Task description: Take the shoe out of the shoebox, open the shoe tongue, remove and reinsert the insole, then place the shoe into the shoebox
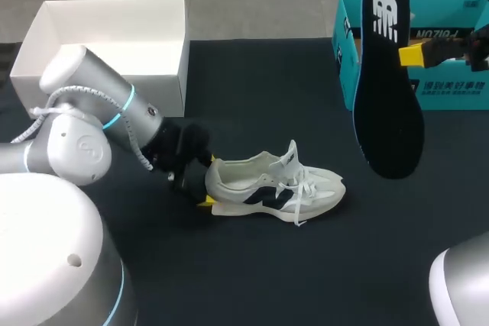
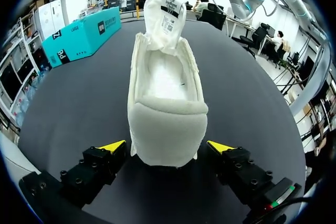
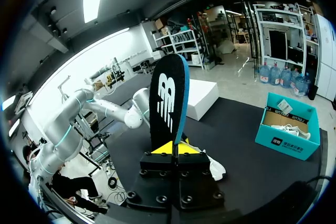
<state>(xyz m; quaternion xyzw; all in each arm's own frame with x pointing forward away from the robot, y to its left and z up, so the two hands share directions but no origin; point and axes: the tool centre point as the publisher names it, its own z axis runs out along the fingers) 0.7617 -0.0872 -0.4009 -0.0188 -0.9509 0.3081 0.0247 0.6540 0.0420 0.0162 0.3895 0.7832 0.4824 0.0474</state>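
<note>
Above the table [image 1: 252, 265], insole [image 1: 390, 82] aloft.
Left gripper [image 2: 167, 146] at nine o'clock straddles the shoe [image 2: 165, 93] heel, fingers apart; right gripper [image 3: 172, 148] at two o'clock clamps the insole upright.

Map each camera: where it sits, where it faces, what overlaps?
Head: above and behind, looking down at the table; left gripper at the shoe heel, right gripper holding the insole.
Left wrist: low behind the heel, facing along the shoe; own gripper shows.
Right wrist: raised, facing past insole; own gripper, left arm show.
Shared: shoe, teal shoebox in all three.
</note>
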